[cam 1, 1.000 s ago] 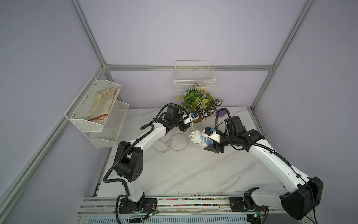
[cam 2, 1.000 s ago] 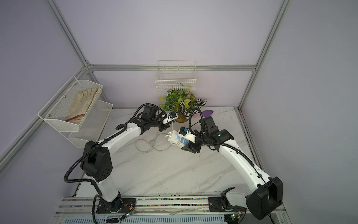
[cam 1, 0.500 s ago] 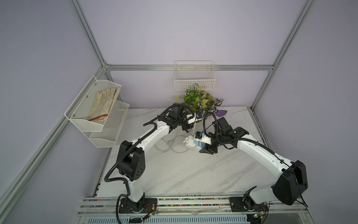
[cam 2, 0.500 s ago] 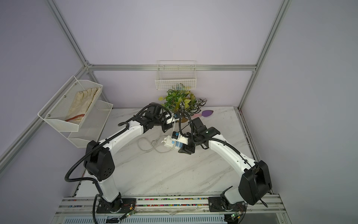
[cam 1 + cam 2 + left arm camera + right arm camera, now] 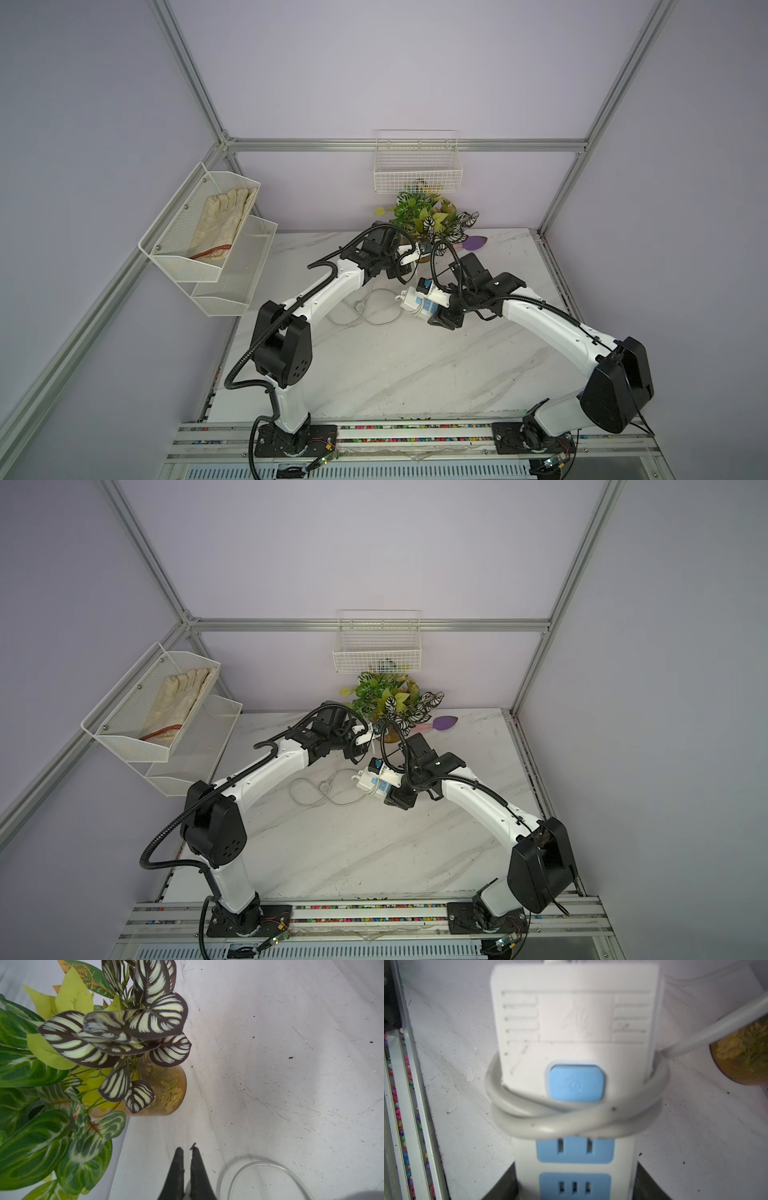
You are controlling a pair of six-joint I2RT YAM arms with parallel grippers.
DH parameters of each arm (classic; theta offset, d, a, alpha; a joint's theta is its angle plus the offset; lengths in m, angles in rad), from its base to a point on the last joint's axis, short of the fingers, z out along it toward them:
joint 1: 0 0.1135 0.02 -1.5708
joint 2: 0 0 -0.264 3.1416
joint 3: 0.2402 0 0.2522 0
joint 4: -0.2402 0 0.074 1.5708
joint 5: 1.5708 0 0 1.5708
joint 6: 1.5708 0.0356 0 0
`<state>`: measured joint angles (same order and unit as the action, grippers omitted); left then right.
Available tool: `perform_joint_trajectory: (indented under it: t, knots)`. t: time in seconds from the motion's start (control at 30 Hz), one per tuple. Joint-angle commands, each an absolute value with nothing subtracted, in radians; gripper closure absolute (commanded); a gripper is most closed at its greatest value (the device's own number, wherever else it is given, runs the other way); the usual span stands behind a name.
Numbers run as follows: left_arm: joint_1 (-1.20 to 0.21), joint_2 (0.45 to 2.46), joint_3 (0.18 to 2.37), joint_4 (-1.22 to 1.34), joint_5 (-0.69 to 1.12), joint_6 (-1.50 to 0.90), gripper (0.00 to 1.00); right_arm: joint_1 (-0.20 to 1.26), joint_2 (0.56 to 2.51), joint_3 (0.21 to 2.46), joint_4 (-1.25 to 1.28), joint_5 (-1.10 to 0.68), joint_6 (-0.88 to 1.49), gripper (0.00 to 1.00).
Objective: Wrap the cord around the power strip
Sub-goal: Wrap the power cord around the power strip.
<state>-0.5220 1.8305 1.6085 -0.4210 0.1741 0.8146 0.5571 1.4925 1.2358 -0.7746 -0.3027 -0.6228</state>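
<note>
My right gripper (image 5: 575,1185) is shut on the power strip (image 5: 575,1022), its dark fingers (image 5: 500,1186) pressing both long sides at the socket end. The strip (image 5: 423,300) is white with light-blue sockets and a blue button (image 5: 576,1083), and is held above the table. The pale cord (image 5: 577,1120) runs around it in two crossing turns just under the button, then leads off to one side. The rest of the cord (image 5: 374,316) lies in loose loops on the marble. My left gripper (image 5: 187,1149) is shut on the cord, beside a cord loop (image 5: 259,1164) near the plant.
A potted artificial plant (image 5: 428,218) in an amber pot (image 5: 166,1093) stands at the back, close to the left gripper (image 5: 415,254). A purple object (image 5: 476,241) lies next to it. A wire basket (image 5: 417,166) hangs on the back wall and a shelf with a glove (image 5: 208,232) on the left.
The right arm has carried the power strip a little to the left and swung its elbow inward. The left gripper has hardly moved.
</note>
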Motion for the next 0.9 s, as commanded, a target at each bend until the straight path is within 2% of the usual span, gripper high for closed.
perform_joint_trajectory:
  t: [0.0, 0.4, 0.87]
  knots:
    - [-0.513, 1.709, 1.614, -0.356, 0.111, 0.843, 1.0, 0.562, 1.497, 1.223, -0.799, -0.298, -0.573, 1.0]
    - [-0.525, 1.58, 1.549, -0.392, 0.124, 0.831, 1.0, 0.528, 1.511, 1.22, -0.763, -0.193, -0.478, 1.0]
    - [-0.602, 1.481, 1.487, -0.468, 0.073, 0.759, 1.0, 0.446, 1.52, 1.237, -0.67, -0.163, -0.347, 1.0]
